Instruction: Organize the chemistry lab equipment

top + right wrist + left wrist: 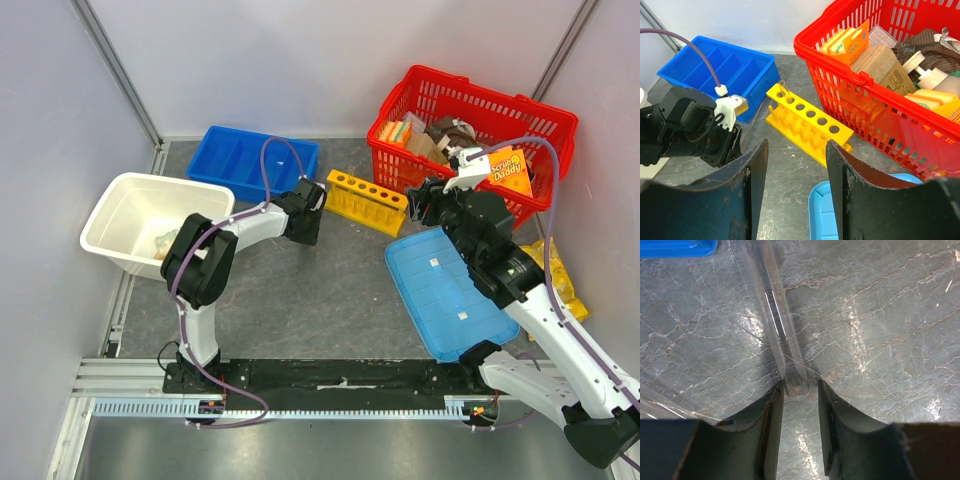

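Left gripper (pixel 800 385) fingers flank the near end of a thin clear tube (pixel 780 330) on the desk (pixel 880 340); clamped or not, cannot tell. Far end cut off. Right gripper (pixel 797 145) fingers apart, empty.

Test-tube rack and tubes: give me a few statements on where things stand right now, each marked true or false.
1. The left gripper straddles the end of a clear tube lying on the table. True.
2. The yellow rack stands inside the red basket. False: it stands on the table beside the basket.
3. The right gripper is open and holds nothing. True.
4. The blue divided bin is full of tubes. False: the compartments that show look empty.
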Motion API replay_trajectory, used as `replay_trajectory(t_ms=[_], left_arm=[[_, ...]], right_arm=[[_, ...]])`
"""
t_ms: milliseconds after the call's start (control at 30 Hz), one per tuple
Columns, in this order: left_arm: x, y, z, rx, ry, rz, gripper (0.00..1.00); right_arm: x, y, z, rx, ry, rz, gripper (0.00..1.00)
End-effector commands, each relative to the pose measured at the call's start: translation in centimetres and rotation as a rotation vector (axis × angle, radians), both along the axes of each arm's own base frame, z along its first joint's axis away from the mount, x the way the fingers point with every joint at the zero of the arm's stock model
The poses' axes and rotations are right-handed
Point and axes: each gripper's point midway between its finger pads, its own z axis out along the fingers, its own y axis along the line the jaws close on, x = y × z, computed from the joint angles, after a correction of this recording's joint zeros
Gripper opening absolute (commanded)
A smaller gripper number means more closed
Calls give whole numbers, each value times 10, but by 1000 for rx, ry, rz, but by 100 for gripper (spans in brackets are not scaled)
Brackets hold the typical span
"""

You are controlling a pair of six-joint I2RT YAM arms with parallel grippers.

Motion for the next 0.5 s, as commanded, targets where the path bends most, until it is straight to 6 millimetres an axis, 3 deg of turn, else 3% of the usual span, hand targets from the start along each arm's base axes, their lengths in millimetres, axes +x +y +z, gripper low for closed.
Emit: replay_trajectory(t_ms=[0, 200, 467], left_arm=[[-1, 1, -7, 3, 6, -14, 38], [-15, -3, 1, -37, 24, -32, 22], [-65, -9, 25, -166, 48, -46, 19]], right_arm=[[-2, -4, 6, 7, -22, -15, 57], [-2, -2, -5, 1, 7, -8, 57], [-11, 20, -39, 65, 111, 89, 57]])
